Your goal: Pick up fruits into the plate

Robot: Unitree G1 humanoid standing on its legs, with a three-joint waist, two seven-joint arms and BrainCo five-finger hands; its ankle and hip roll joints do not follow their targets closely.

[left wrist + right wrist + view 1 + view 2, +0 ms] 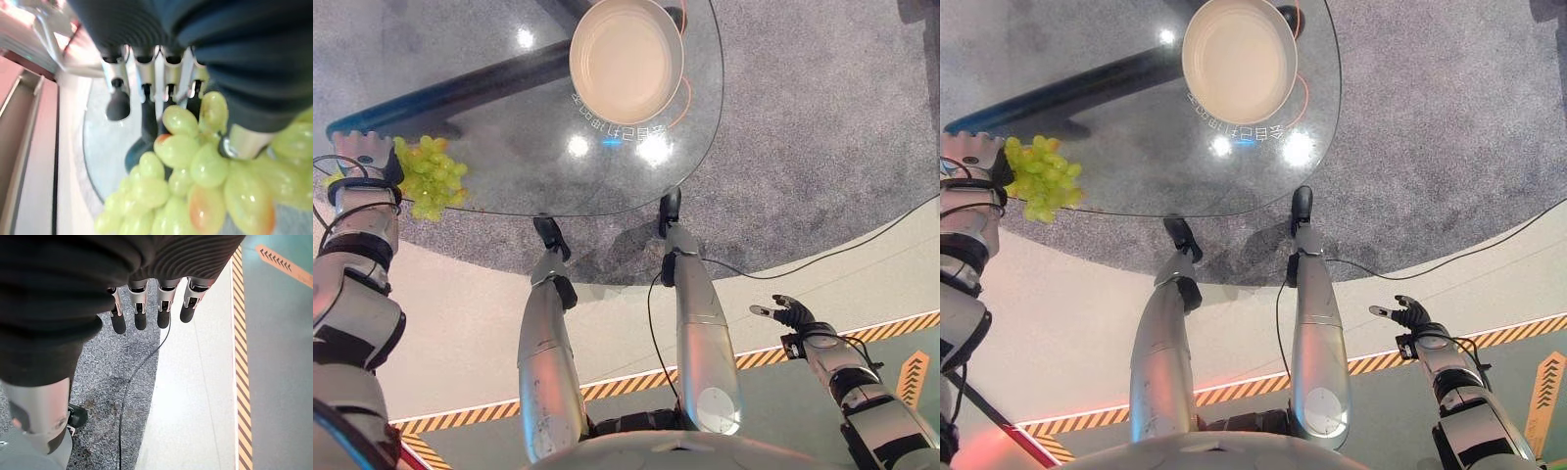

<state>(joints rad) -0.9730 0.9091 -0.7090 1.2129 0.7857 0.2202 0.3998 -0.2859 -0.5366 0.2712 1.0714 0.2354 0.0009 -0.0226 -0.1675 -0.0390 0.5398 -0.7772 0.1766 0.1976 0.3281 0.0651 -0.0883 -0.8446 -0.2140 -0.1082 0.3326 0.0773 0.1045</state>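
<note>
Left wrist view: left hand (161, 83) curled round a bunch of green grapes (195, 181), at the round glass tabletop (509, 147) edge. Left eye view adds an empty beige round plate (626, 59) far across; right hand (146, 308) relaxed, fingers straight, over pale cream floor.

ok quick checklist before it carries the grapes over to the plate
1. Grapes in hand: ok. The left hand is at the green grapes, and its wrist view shows the thumb and fingers among them.
2. Grip firm enough to carry: cannot tell; the fingers look only partly curled.
3. Plate ready: ok. The plate on the glass table holds nothing.
4. Path to the plate: ok. Nothing stands on the glass between the grapes and the plate.
5. Right hand out of the way: ok. The right hand hangs open, low beside the table.
</note>
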